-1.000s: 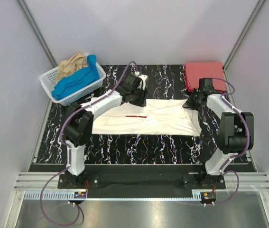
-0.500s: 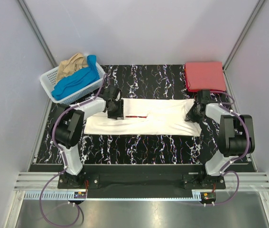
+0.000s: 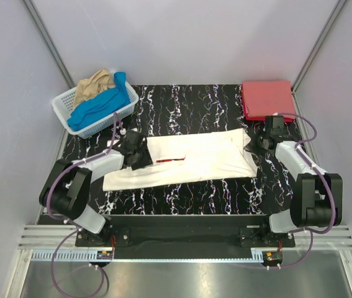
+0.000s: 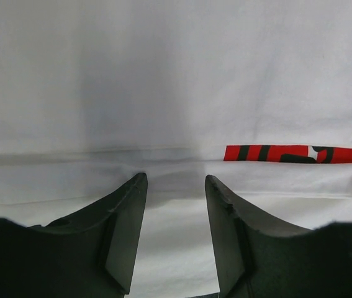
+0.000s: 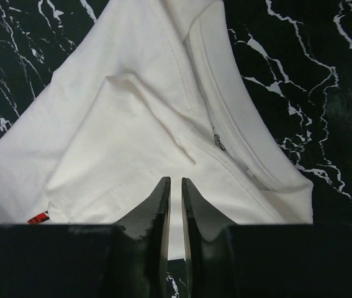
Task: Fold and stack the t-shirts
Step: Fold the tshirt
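Observation:
A white t-shirt [image 3: 194,160] with a thin red strip of print [image 3: 171,159] lies folded lengthwise across the black marbled table, its left end slanting toward the near side. My left gripper [image 3: 139,154] rests on its left part. In the left wrist view this gripper [image 4: 174,181] is open, with only flat white cloth [image 4: 163,74] and the red print [image 4: 293,153] beneath. My right gripper [image 3: 256,144] is at the collar end. In its wrist view the right gripper [image 5: 176,181] has its jaws a narrow slit apart, nothing pinched, above the shirt [image 5: 132,136]. A folded red t-shirt [image 3: 267,99] lies at the back right.
A white lattice basket [image 3: 67,103] at the back left holds a blue tee [image 3: 101,105] and a tan tee [image 3: 95,84]. Grey walls enclose the table on three sides. Bare marbled table [image 3: 188,105] lies behind the white shirt and along the near edge.
The left gripper has swept left and toward the near side along the white shirt. The shirt's left end has shifted nearer, so it now lies slanted. The right gripper stayed at the collar end.

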Controlling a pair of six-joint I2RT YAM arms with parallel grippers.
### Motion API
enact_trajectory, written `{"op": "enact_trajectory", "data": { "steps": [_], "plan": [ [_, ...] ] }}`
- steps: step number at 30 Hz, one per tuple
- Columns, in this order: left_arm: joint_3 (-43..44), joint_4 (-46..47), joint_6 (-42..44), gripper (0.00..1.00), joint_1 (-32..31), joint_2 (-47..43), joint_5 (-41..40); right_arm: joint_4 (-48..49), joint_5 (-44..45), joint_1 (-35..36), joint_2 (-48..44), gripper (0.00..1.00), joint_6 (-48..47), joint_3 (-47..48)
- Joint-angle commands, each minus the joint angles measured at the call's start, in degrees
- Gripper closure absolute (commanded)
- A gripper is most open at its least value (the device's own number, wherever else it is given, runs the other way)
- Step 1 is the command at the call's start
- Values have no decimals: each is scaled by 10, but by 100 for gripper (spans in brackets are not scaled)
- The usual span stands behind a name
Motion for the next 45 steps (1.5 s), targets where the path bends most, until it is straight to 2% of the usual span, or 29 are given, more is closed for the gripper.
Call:
{"op": "enact_trajectory", "data": {
  "steps": [1, 6, 8, 10, 17, 20, 24, 27, 31, 35, 37, 38, 41, 43, 45],
  "plan": [
    [-90, -71, -69, 50, 5, -34, -32, 33, -50, -1, 11, 80, 2, -9],
    [-153, -78, -146, 46, 5, -175, -41, 86, -85, -2, 66, 78, 31, -12],
    [-148, -85, -149, 44, 5, -234, -40, 88, -72, 17, 94, 78, 35, -4],
    [-107, -107, -140, 43, 5, -276, -43, 99, -71, 19, 121, 78, 38, 7],
    [48, -158, -28, 41, 5, -318, -55, 121, -70, 23, 221, 81, 26, 70],
    [62, -164, 31, 38, 5, -332, -47, 113, -34, 22, 246, 83, 1, 112],
    [78, -187, 82, 34, 5, -342, -60, 68, -56, 23, 337, 83, -19, 221],
    [68, -187, 91, 33, 5, -327, -27, 47, -62, 23, 401, 84, -19, 321],
    [17, -141, 85, 39, -2, -275, 52, 31, -91, 24, 492, 84, -23, 469],
    [-38, -72, 66, 46, -9, -195, 82, 3, -146, 24, 620, 83, -1, 673],
    [-39, -52, 59, 48, -25, -142, 81, -4, -186, 27, 662, 83, 12, 738],
    [-33, -49, 58, 50, -35, -124, 73, -16, -194, 29, 698, 83, 15, 811],
    [-16, -49, 53, 51, -74, -61, 47, -64, -212, 35, 740, 83, 6, 937],
    [-11, -49, 44, 52, -104, -27, 28, -88, -210, 35, 749, 83, 8, 970],
    [-13, -48, 35, 52, -133, -7, 20, -97, -199, 35, 715, 80, 8, 968]
  ]
}}
